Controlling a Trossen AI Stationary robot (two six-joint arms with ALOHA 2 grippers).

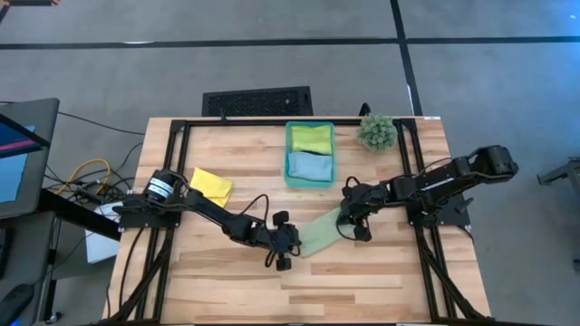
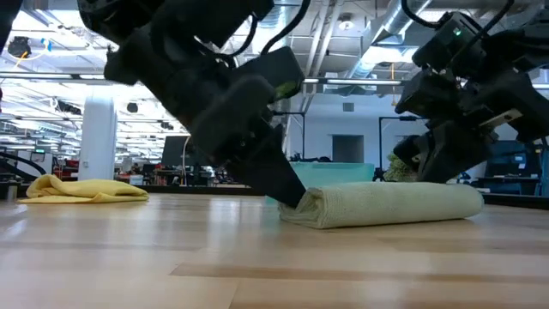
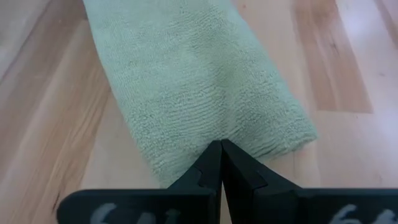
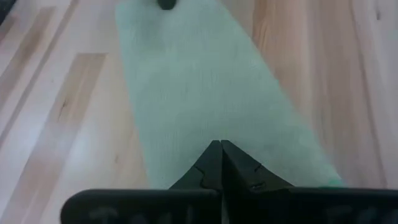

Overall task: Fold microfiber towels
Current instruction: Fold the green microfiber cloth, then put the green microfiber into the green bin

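Butcher-block table [image 1: 362, 281] carries both arms low: left gripper [image 1: 292, 244] resting shut on one end of the pale green towel [image 1: 319, 234], right gripper [image 1: 349, 217] shut just over the other, the nubby cloth folded into a long strip.

Two dark, near-black arms, built from chunky jointed segments. The left arm [image 1: 213, 213] carries a silver-grey ring with a round black cap at its base, and thin black cables loop beside its links. The right arm [image 1: 435, 181] looks the same matte black throughout. Each wrist ends in two wedge-shaped black fingers [image 3: 208, 174] with stepped inner edges.
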